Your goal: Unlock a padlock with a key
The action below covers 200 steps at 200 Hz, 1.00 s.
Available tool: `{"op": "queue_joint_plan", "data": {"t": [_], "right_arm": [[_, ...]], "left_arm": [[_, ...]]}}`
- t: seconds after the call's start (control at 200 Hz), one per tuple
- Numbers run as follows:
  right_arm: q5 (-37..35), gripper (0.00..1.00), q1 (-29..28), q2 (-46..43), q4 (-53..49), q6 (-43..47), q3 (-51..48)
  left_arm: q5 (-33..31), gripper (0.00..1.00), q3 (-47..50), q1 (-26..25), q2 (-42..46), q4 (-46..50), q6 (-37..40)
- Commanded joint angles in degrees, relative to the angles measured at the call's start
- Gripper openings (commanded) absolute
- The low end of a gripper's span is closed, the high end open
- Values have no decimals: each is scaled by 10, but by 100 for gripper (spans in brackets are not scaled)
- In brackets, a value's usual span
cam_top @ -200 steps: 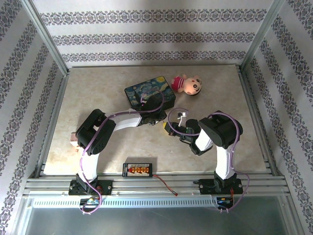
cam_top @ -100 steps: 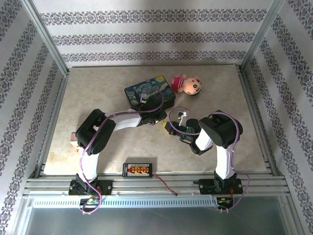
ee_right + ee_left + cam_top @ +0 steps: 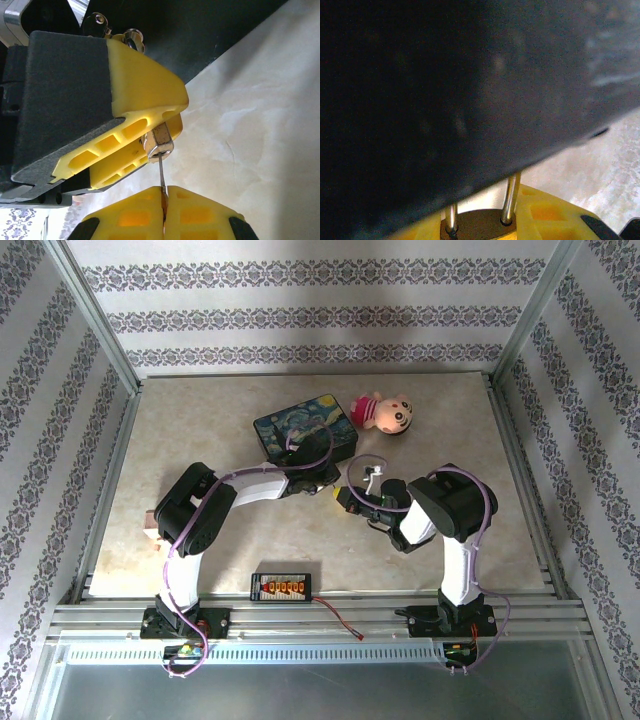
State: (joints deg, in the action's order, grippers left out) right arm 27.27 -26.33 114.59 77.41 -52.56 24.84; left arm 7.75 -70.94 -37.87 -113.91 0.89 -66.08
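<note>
The left gripper [image 3: 150, 131] pinches the padlock [image 3: 157, 142] above the table; its shackle [image 3: 510, 199] looks closed. The right gripper [image 3: 163, 200], jaws pressed on the key [image 3: 162, 175], puts its tip at the keyhole. Turning and opening are left, I think.

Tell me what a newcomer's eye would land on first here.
At the centre, the left gripper clamps a tiny brass-gold padlock, and the right gripper pinches a thin silvery key whose blade meets the padlock's end. Beyond them lie a blue starry-night box and a pink plush doll.
</note>
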Motion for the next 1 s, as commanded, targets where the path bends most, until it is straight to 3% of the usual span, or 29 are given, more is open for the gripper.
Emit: {"op": "queue_joint_plan", "data": {"t": [0.0, 0.22, 0.994], "right_arm": [[7, 0, 8, -5, 20, 21, 37], [25, 0, 17, -21, 20, 35, 37], [41, 0, 40, -61, 20, 5, 35]], "left_arm": [[104, 7, 12, -21, 12, 5, -18], [168, 7, 2, -10, 14, 15, -21], [175, 7, 22, -9, 24, 14, -25]]}}
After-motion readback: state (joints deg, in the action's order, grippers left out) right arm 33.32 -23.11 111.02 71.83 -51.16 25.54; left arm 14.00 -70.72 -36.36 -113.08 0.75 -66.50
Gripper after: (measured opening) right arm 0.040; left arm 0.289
